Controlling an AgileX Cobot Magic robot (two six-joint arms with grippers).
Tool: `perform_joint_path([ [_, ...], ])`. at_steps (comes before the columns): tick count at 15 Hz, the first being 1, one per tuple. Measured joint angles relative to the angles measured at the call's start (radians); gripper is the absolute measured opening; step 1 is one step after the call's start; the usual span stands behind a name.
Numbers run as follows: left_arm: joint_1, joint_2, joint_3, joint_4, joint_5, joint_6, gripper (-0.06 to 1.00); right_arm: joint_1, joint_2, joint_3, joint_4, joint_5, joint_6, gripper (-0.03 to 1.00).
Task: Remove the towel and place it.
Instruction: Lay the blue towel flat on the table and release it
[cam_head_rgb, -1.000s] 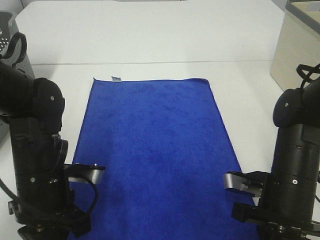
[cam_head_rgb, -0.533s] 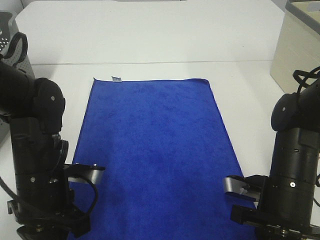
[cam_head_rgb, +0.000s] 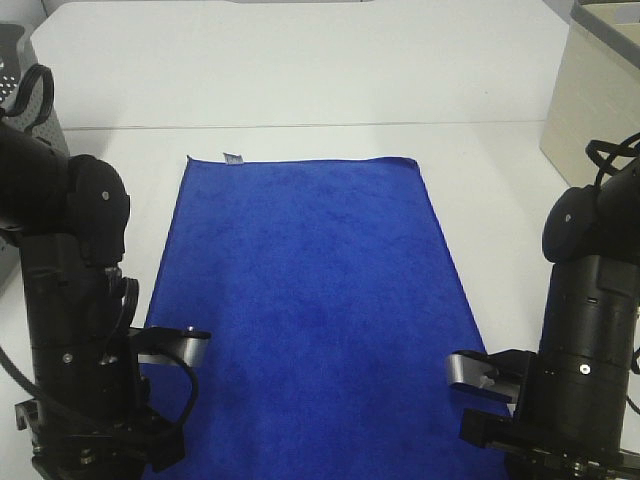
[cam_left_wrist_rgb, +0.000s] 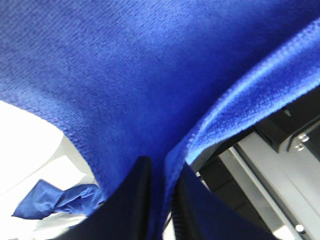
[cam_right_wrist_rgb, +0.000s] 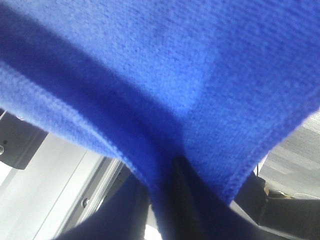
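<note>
The deep blue towel (cam_head_rgb: 310, 300) lies spread flat on the white table (cam_head_rgb: 300, 70), with a small white tag (cam_head_rgb: 232, 157) at its far left corner. My left gripper (cam_left_wrist_rgb: 162, 172) is at the towel's near left corner, and its dark fingers (cam_left_wrist_rgb: 135, 200) are shut on a fold of the cloth. My right gripper (cam_right_wrist_rgb: 160, 175) is at the near right corner, also shut on a pinched fold of the towel (cam_right_wrist_rgb: 165, 85). In the exterior view both arms (cam_head_rgb: 75, 330) (cam_head_rgb: 590, 350) hide their own fingertips.
A beige box (cam_head_rgb: 600, 90) stands at the table's right edge. A grey perforated object (cam_head_rgb: 15, 75) stands at the far left. Bare white table runs beyond the towel's far edge and along both its long sides.
The right arm has barely shifted. The left arm has barely shifted. The towel lies as before.
</note>
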Motion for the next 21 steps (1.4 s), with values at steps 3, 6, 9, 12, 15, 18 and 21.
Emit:
perform_joint_path([
  [3,0.0,0.0,0.0,-0.012,0.0,-0.012,0.35,0.0,0.0,0.0,0.008,0.0,0.009,0.33],
  [6,0.0,0.0,0.0,-0.012,0.001,-0.049,0.5,0.0,0.0,0.0,0.002,0.0,0.078,0.46],
  [9,0.0,-0.003,0.0,-0.013,0.001,-0.091,0.52,0.0,0.0,0.0,-0.003,0.0,0.089,0.56],
  [12,0.0,-0.057,-0.023,-0.009,0.003,-0.102,0.52,0.0,-0.017,-0.005,-0.01,0.0,0.105,0.57],
  [15,0.0,-0.113,-0.098,0.025,0.005,-0.157,0.52,0.0,-0.131,-0.098,-0.056,0.002,0.124,0.57],
  [18,0.0,-0.137,-0.208,0.096,0.006,-0.213,0.52,0.0,-0.258,-0.281,-0.18,0.006,0.222,0.57],
  [21,0.038,-0.136,-0.371,0.209,0.009,-0.266,0.52,-0.011,-0.275,-0.586,-0.324,0.007,0.305,0.57],
])
